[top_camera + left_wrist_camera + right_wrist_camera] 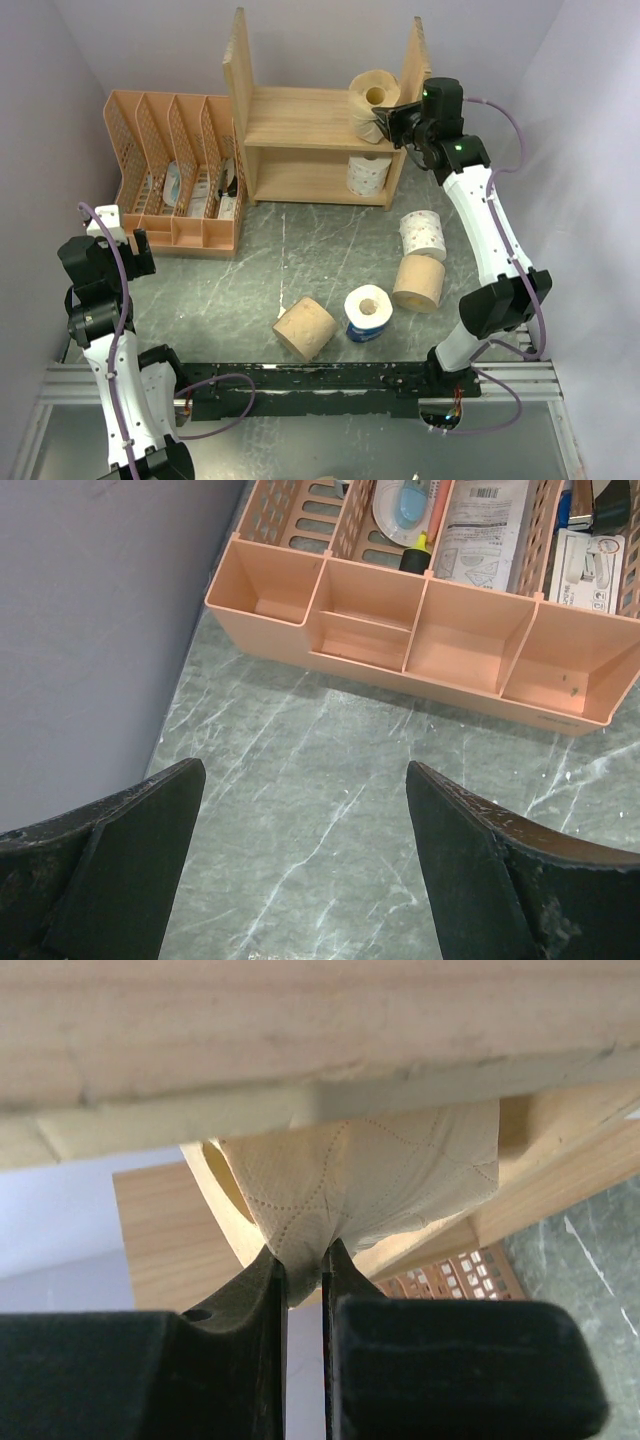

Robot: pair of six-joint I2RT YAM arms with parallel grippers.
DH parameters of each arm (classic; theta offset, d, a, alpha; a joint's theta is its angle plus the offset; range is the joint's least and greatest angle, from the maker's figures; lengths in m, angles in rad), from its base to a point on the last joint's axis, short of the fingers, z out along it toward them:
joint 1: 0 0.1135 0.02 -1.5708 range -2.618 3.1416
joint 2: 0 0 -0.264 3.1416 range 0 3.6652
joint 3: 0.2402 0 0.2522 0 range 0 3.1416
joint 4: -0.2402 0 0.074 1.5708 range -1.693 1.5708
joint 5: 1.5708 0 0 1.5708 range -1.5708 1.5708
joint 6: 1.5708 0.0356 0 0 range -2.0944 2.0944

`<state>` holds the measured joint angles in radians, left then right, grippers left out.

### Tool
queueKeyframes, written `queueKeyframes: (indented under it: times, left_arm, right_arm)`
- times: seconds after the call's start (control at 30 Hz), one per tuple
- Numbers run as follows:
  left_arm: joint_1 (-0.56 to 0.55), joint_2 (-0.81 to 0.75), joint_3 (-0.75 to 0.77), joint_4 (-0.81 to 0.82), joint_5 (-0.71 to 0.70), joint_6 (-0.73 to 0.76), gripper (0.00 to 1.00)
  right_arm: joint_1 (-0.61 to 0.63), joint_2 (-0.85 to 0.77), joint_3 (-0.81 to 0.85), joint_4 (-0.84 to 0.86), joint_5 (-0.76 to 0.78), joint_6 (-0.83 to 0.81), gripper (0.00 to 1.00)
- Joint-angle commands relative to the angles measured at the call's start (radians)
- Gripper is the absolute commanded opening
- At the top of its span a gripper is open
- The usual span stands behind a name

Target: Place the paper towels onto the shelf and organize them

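1. Right gripper (302, 1260): the black jaws are nearly closed, pinching a fold of soft, dimple-embossed paper on the tan roll (373, 98).
2. The tan roll is a short cylinder with its hollow core showing. It sits at the right end of the upper tier of the wooden shelf (300, 118), just beside the right side panel. Can't tell if it rests fully on the board.
3. The shelf is pale unfinished wood with two flat tiers, tall side panels and an open back.
4. A white roll (368, 172) is on the lower tier at the right end, partly hidden under the upper board.
5. Four rolls are on the table (300, 240), which is dark grey-green with a marble look:
   - a printed white roll (422, 235), lying on its side;
   - a second tan roll (418, 283) just in front of it;
   - a blue-wrapped roll (368, 312), upright with its core up;
   - a third tan roll (305, 327), lying on its side.
6. Left gripper (305, 770): the matte black wedge fingers are spread wide with nothing between them, over bare table.
7. Orange file organizer (175, 230): plastic with lattice dividers and boxy front trays. It stands left of the shelf, with packaged stationery in the slots.
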<state>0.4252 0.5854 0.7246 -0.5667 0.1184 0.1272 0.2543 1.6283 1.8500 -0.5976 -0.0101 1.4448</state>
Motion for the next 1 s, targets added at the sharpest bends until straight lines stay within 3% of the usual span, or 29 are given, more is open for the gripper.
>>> queueKeyframes:
  times: [0.0, 0.1, 0.17, 0.2, 0.23, 0.3, 0.43, 0.6, 0.7, 0.83, 0.97]
  left_arm:
    - [0.014, -0.011, 0.019, 0.014, 0.003, 0.005, 0.94]
    - [0.014, -0.012, 0.018, 0.014, 0.004, 0.005, 0.94]
    - [0.015, -0.012, 0.019, 0.014, 0.004, 0.005, 0.94]
    - [0.014, -0.012, 0.019, 0.014, 0.004, 0.005, 0.94]
    - [0.014, -0.013, 0.019, 0.014, 0.003, 0.005, 0.94]
    - [0.014, -0.013, 0.018, 0.014, 0.005, 0.006, 0.94]
    - [0.014, -0.016, 0.016, 0.014, 0.009, 0.008, 0.94]
    - [0.014, -0.018, 0.017, 0.014, 0.011, 0.009, 0.94]
    - [0.015, -0.025, 0.016, 0.014, 0.015, 0.01, 0.94]
    - [0.014, -0.027, 0.015, 0.014, 0.018, 0.012, 0.94]
    - [0.014, -0.02, 0.018, 0.013, 0.022, 0.014, 0.94]
  right_arm:
    - [-0.007, 0.014, -0.004, 0.096, 0.08, 0.022, 0.0]
    - [-0.017, 0.024, -0.003, 0.106, 0.085, 0.019, 0.0]
    - [-0.023, 0.028, -0.002, 0.11, 0.08, 0.023, 0.05]
    - [-0.028, 0.028, -0.002, 0.113, 0.077, 0.021, 0.14]
    - [-0.03, 0.027, -0.001, 0.119, 0.075, 0.016, 0.32]
    - [-0.033, 0.02, 0.003, 0.135, 0.075, -0.011, 0.5]
    - [-0.034, 0.005, 0.013, 0.192, 0.04, -0.102, 0.98]
    - [-0.027, -0.03, 0.052, 0.188, -0.042, -0.266, 1.0]
    - [0.022, -0.086, 0.059, 0.167, -0.089, -0.517, 1.0]
    - [0.205, -0.175, 0.005, 0.043, -0.109, -1.01, 1.0]
    - [0.324, -0.283, -0.214, -0.051, -0.415, -1.56, 1.0]
